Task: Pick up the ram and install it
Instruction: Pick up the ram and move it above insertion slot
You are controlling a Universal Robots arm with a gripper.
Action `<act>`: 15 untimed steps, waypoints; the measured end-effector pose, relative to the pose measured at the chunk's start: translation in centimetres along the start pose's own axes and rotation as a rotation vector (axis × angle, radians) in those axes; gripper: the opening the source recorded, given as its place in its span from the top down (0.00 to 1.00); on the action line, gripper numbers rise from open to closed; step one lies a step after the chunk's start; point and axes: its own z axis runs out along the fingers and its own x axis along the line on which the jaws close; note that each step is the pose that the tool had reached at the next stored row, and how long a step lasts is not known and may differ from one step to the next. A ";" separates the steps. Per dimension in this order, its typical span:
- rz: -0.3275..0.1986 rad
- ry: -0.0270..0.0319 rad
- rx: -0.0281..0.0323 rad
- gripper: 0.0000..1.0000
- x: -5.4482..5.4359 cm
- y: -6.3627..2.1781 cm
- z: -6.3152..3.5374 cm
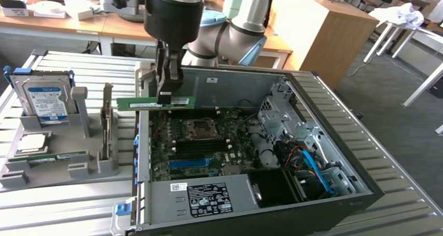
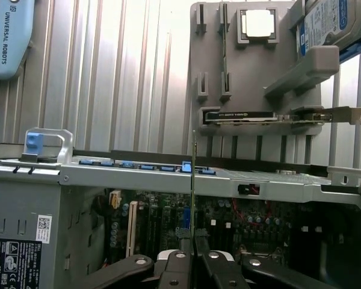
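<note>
The gripper (image 1: 165,97) hid part of the ram (image 1: 138,104). The wrist view's edge cut off the hard drive (image 2: 328,24).

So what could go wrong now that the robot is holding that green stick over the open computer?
1. The gripper pinches the ram with just its narrow fingertips, near the stick's middle, so the stick might tilt or slip out.
2. The ram hangs above the crowded motherboard. If it came down a little off line, it could probably knock the parts packed around it instead of seating properly.
</note>
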 end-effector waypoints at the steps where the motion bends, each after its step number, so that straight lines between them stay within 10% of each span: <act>1: 0.000 0.0001 0.0000 0.87 0.0 -0.06 0.00; 15: 0.000 0.0003 0.0000 0.87 0.0 -0.86 -0.03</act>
